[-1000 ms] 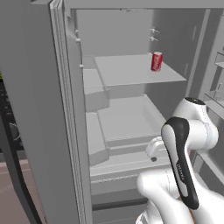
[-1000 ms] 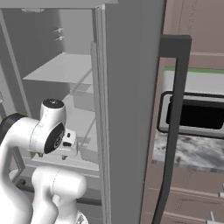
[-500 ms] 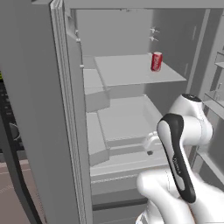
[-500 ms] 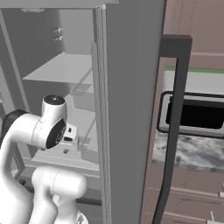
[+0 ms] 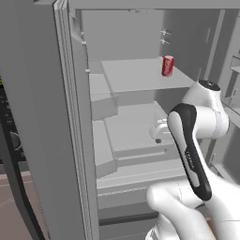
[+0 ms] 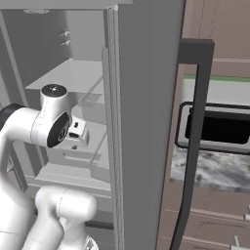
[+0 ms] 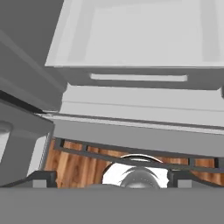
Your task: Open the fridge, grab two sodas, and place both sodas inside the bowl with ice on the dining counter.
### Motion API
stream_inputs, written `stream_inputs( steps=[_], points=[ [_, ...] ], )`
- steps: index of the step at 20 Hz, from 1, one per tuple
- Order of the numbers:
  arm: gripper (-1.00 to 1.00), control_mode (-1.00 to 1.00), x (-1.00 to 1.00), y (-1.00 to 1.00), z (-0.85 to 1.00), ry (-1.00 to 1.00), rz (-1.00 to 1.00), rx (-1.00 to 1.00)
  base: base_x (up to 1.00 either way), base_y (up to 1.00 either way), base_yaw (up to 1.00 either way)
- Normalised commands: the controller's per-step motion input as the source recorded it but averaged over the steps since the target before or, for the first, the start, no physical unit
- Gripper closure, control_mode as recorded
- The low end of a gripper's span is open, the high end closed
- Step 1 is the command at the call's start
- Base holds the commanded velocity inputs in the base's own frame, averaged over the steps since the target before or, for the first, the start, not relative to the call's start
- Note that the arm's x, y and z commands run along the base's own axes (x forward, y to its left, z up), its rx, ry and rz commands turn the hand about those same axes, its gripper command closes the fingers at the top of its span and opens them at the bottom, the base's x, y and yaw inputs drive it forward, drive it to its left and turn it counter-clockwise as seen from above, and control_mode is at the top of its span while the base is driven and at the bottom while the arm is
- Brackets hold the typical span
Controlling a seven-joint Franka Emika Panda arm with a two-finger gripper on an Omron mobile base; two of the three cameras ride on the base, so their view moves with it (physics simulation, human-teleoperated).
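inside the open fridge (image 5: 136, 93), the hand (image 7: 112, 177), seemingly spread wide and empty, hangs well below the red soda (image 5: 167, 65).

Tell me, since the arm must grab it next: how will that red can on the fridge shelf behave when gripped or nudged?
The red can stands upright on a smooth shelf, so a sideways nudge would likely slide or tip it. Tipped, its round body would probably roll. It looks small and rigid, likely suiting the open claw.
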Motion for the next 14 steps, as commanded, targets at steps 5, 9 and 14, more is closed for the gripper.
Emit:
stream_inputs(
  steps=[5,9,14],
  points=[
    [-1.0,-1.0,0.26,-0.01,0.39,-0.1,-0.1,0.0,0.0,0.0,0.0],
    [-1.0,-1.0,0.17,0.0,0.11,-0.15,-0.06,0.01,0.0,0.0,0.0],
    [-1.0,-1.0,0.12,0.0,0.17,-0.19,-0.06,0.0,0.0,0.0,0.0]
  ],
)
